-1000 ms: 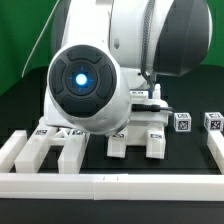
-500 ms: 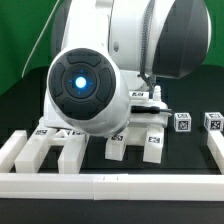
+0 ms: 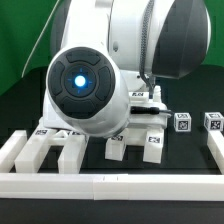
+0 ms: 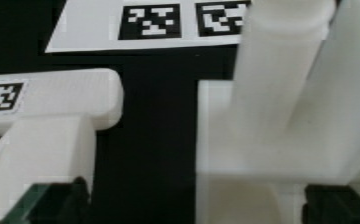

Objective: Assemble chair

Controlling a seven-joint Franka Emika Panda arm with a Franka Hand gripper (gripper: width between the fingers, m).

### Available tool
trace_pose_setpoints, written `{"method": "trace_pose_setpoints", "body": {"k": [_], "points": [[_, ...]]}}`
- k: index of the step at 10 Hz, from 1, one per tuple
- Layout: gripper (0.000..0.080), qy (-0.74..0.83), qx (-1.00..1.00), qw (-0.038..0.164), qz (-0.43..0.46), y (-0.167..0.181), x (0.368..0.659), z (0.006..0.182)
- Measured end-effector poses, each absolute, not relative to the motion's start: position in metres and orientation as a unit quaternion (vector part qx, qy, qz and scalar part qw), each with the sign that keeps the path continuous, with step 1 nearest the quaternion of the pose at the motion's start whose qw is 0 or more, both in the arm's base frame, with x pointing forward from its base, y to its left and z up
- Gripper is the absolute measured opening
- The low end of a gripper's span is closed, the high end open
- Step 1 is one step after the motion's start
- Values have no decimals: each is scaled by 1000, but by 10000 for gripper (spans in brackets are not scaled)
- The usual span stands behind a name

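Note:
The chair is in loose white pieces with black-and-white tags. In the wrist view a thick block (image 4: 52, 115) with a tag lies beside a slab with an upright bar (image 4: 283, 100). My gripper (image 4: 200, 205) is open. Its dark fingertips (image 4: 56, 205) stand wide apart, and the slab's near end lies between them. A black gap separates the slab from one fingertip. In the exterior view the arm's round joint hides the gripper. Several chair pieces (image 3: 120, 145) lie on the black table under the arm.
The marker board (image 4: 88, 25) lies just beyond the pieces. Two small tagged cubes (image 3: 183, 122) sit at the exterior view's right. Long white rails (image 3: 110, 182) border the table's front and both sides. A green backdrop stands behind.

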State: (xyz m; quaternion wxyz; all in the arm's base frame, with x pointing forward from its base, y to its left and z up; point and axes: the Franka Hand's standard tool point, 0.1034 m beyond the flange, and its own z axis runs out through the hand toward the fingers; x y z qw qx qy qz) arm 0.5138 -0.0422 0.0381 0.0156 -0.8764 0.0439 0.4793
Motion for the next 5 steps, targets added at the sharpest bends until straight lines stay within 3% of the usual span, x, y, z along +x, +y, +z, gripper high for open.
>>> {"method": "trace_pose_setpoints", "body": {"k": [5], "points": [[649, 44, -877, 15, 478, -43, 514, 38]]}}
